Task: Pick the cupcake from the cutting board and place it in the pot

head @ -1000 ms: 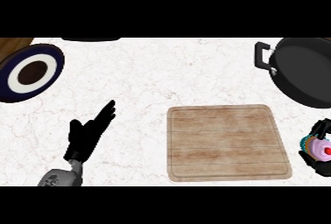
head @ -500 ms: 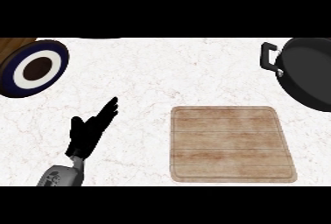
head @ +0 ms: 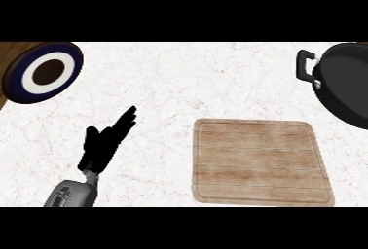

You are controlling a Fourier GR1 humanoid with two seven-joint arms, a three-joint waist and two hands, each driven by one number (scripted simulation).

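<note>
A bare wooden cutting board (head: 262, 162) lies at the lower right of the counter; nothing sits on it. The black pot (head: 348, 82) with a side handle stands at the right edge, partly cut off by the frame. No cupcake shows anywhere in the head view. My left hand (head: 104, 143) rests at the lower left, fingers straight and pointing up and to the right, holding nothing. My right hand is out of view.
A dark blue plate (head: 45, 72) with a white ring and brown centre sits at the upper left, over a strip of brown wood. White marble counter (head: 194, 82) spreads between plate, board and pot.
The view has shifted left: plate, board and pot slid right in the picture. The right hand with the cupcake, seen at the right edge 1.0 s ago, has left the view.
</note>
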